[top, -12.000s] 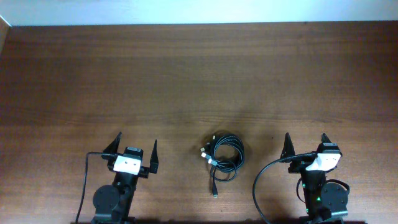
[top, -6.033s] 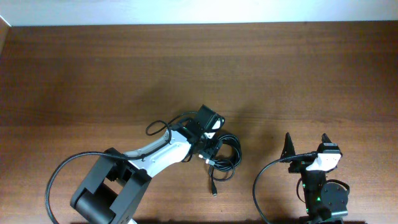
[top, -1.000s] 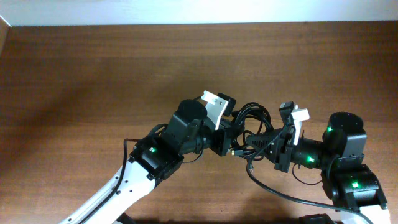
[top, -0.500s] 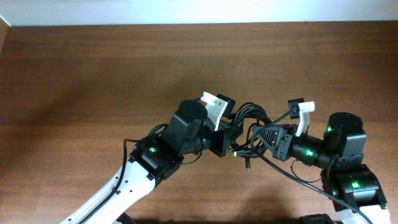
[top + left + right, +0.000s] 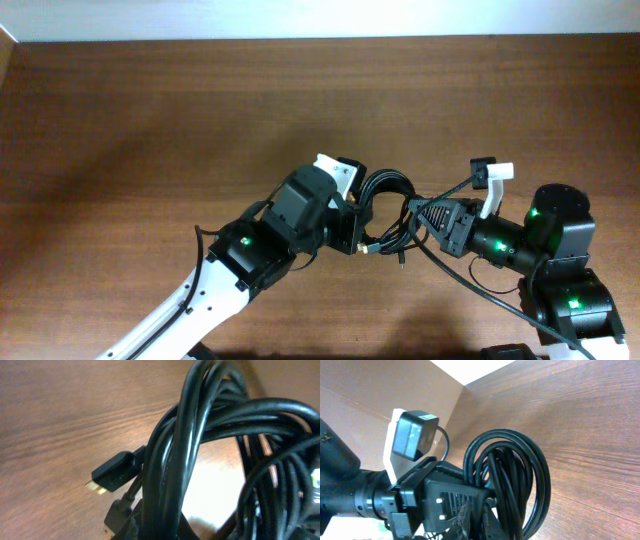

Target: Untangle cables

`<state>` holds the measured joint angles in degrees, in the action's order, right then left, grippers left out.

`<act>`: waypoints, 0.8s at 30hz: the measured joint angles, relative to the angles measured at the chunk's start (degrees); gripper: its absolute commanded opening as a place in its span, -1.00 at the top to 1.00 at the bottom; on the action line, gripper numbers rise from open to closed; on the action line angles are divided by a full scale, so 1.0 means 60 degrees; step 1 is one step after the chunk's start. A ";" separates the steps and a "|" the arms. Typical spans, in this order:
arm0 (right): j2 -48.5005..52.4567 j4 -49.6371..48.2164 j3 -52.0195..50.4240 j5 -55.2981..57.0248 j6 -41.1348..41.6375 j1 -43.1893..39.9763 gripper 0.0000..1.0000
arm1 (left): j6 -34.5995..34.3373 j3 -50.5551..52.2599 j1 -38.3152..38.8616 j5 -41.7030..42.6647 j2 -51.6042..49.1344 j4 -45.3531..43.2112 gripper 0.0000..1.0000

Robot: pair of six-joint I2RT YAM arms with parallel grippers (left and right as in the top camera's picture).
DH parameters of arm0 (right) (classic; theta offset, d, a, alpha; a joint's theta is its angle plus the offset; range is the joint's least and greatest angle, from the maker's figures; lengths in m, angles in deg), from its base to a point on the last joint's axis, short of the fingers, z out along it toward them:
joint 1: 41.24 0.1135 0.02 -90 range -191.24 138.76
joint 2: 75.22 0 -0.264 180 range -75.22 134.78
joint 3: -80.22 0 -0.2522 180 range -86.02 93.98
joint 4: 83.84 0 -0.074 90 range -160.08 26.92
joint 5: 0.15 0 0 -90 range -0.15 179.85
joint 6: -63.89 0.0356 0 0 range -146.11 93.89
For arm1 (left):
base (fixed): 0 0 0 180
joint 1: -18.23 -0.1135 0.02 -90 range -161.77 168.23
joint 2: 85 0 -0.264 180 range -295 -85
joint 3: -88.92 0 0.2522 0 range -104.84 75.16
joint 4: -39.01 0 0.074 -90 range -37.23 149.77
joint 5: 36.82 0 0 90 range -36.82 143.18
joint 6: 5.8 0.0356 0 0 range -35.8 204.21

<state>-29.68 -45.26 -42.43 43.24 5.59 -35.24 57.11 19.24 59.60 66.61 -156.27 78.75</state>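
the left gripper [image 5: 360, 222] is clamped narrow on the left side of the coiled cables [image 5: 388, 196]. the right gripper [image 5: 414, 213] is closed tight on strands at the coil's right side, so the black bundle hangs between the two tools above the table [image 5: 150, 130]. right at the left tool's fingers the loops cross over one another. a black plug [image 5: 114, 473] with a gold tip sticks out beside them, with a second plug [image 5: 114, 519] just under it. from the right tool the coil stands directly ahead. the left arm's wrist camera [image 5: 413, 433] sits just behind the coil on its white bracket [image 5: 395, 462]; a small mark on the camera casing is too small to read. below both tools lies dark brown wood-grain tabletop, with open wood stretching away on every side of the pair. beyond the tools the table's far edge meets a pale wall [image 5: 300, 18], well apart from the coil.
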 measured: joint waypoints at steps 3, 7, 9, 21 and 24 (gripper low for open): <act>0.0000 -0.0011 -0.0004 -0.0401 -0.0069 0.0000 0.92 | -0.0703 -0.0033 0.0091 -0.0663 0.0018 0.0459 1.00; 0.0000 -0.0036 -0.0004 -0.0929 -0.0313 0.0000 0.93 | -0.1217 -0.0036 0.0109 -0.1129 0.0018 0.0550 1.00; 0.0000 -0.0044 -0.0007 -0.1162 -0.0361 0.0000 0.93 | -0.1559 -0.0036 0.0117 -0.1359 0.0018 0.0597 1.00; -0.0146 0.0372 -0.0004 -0.2175 -0.0386 -0.0004 0.92 | -0.2750 0.0000 0.0084 -0.2812 -0.0018 0.1035 1.00; -0.0146 0.0397 -0.0004 -0.2331 -0.0375 -0.0004 0.48 | -0.2754 0.0000 0.0084 -0.2856 -0.0018 0.1071 1.00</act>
<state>-30.56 -42.88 -42.45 29.25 3.34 -35.26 40.59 19.24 60.10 49.48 -156.38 85.17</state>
